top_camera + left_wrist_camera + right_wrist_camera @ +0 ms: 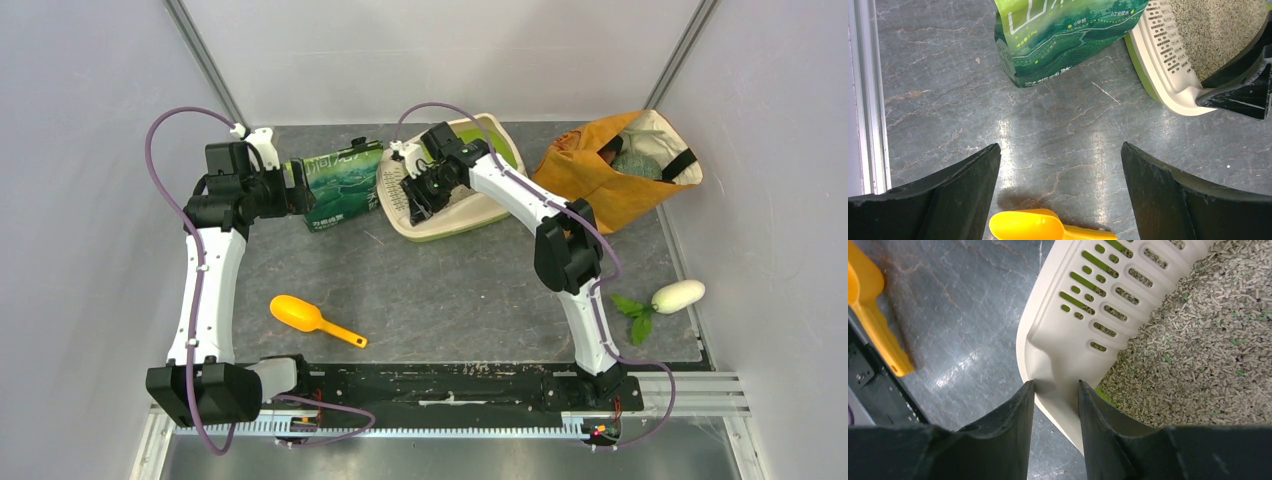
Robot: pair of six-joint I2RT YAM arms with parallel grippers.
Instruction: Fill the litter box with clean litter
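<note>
The litter box (pixel 450 232) lies at the back centre of the table, beige-rimmed with a slotted grate (pixel 1168 55) at its near-left end. Pale granular clean litter (pixel 1198 350) covers its floor (pixel 1218 30). My right gripper (pixel 415 200) stands at that grate end. Its jaws (pixel 1055 384) are part open across the beige rim (pixel 1068 340), one finger outside and one inside the box. My left gripper (pixel 298 188) hangs open above bare table (pixel 1060 147), just left of the green litter bag (pixel 340 185), with nothing between its fingers.
The green printed bag (pixel 1063 35) stands beside the box's left end. A yellow scoop (pixel 300 313) lies on the table near the front left. An orange fabric bag (pixel 610 170) stands at the back right. A white toy vegetable (pixel 678 296) and a green leaf (pixel 633 310) lie at the right edge.
</note>
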